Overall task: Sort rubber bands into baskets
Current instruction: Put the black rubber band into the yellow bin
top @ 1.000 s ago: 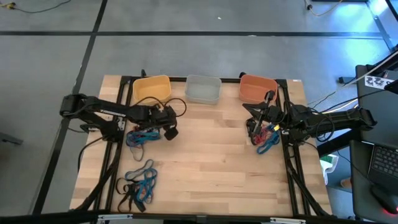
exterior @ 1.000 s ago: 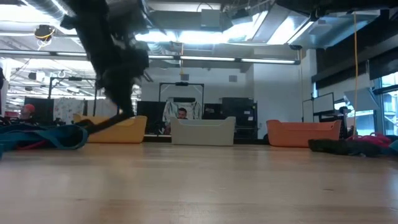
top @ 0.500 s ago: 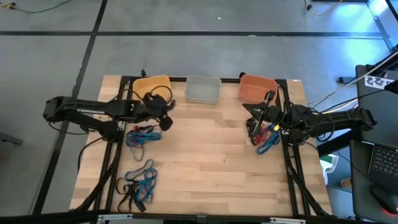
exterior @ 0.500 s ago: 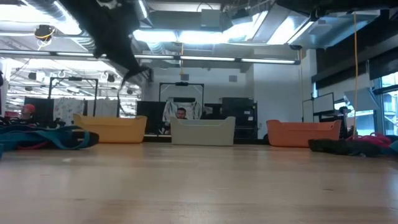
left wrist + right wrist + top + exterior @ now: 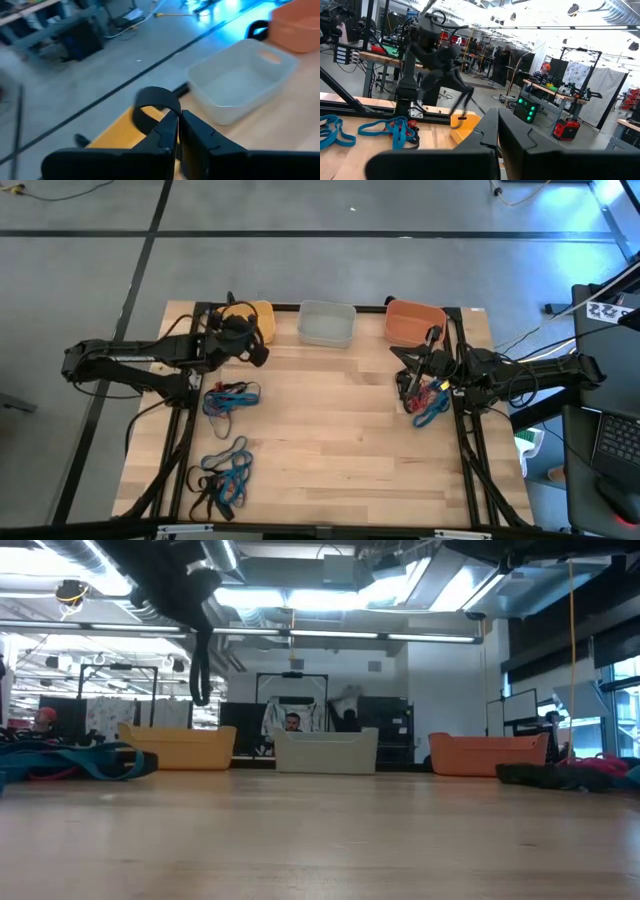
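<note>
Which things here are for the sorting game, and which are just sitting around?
For the job:
- black rubber band pinched in the left hand
- yellow basket, grey basket, orange basket
- band piles
- right hand, waiting by its pile

Just around:
- laptop beside the table
- workshop benches behind

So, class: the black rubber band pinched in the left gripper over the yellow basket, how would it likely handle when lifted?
Probably floppy: the black rubber band dangles as a limp loop below the left gripper. Likely light, since only the fingertips pinch it. It may snag other bands.
</note>
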